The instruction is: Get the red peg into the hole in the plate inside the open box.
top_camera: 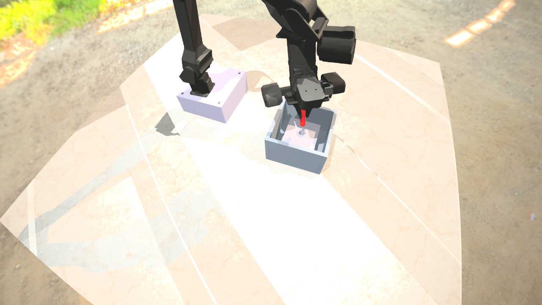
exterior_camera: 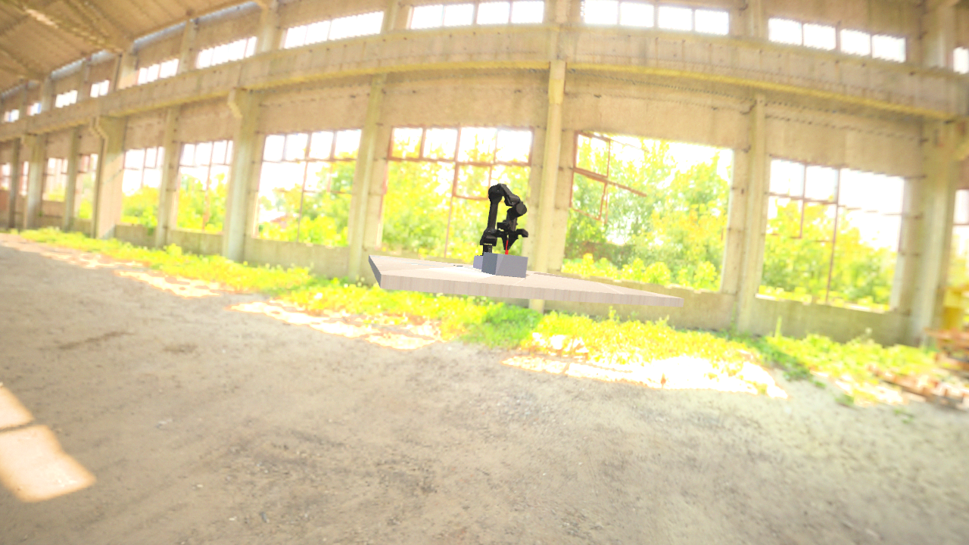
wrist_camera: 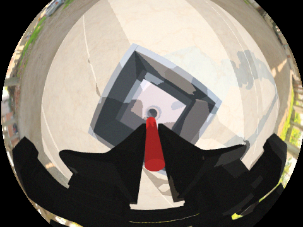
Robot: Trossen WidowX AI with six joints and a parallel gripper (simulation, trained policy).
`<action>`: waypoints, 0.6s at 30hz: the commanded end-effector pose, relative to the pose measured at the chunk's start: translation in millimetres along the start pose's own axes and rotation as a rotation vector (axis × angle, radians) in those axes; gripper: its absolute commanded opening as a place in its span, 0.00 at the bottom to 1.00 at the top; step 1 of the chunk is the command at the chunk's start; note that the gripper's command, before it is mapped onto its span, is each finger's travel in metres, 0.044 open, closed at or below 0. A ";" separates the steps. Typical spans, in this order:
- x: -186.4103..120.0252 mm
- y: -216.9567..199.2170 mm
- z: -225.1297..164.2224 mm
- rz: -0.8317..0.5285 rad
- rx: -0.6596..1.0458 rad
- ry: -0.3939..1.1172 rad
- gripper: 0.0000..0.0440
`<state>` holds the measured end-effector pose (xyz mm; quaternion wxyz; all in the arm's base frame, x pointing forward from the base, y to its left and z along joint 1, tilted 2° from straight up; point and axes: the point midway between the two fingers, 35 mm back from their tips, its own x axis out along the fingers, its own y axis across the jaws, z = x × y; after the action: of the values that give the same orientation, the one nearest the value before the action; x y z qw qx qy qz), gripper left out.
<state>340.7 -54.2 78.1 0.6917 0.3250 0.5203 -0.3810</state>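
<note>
My gripper is shut on the red peg and holds it roughly upright, its lower end pointing down. The open grey box is under the gripper. The pale plate lies at its bottom, and the ringed hole shows in the plate. In the wrist view the peg's lower end appears just beside the hole. The peg is above the plate and not in the hole; its exact height is hard to tell.
The arm's pale lilac base block stands left of the box and behind it in the top view. The box walls surround the plate on all sides. The pale stone-patterned table bears the box, with shadows across it.
</note>
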 end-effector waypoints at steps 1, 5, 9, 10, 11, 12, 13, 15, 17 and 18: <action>9.9 1.9 2.6 -0.001 -0.003 0.014 0.01; 25.3 0.0 2.8 -0.017 -0.017 0.033 0.17; 35.1 -1.7 3.7 -0.038 -0.039 0.050 0.32; 37.0 0.0 5.1 -0.039 -0.042 0.051 0.35; 38.4 1.8 7.4 -0.038 -0.043 0.049 0.38; 39.3 4.1 10.3 -0.034 -0.045 0.046 0.44; 40.0 5.9 13.2 -0.031 -0.047 0.043 0.50; 40.9 9.5 18.8 -0.027 -0.052 0.037 0.61; 41.3 12.8 24.8 -0.023 -0.059 0.029 0.70; 41.4 14.2 27.8 -0.022 -0.062 0.026 0.74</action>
<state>364.0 -74.4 41.9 0.6834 0.3044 0.5494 -0.3721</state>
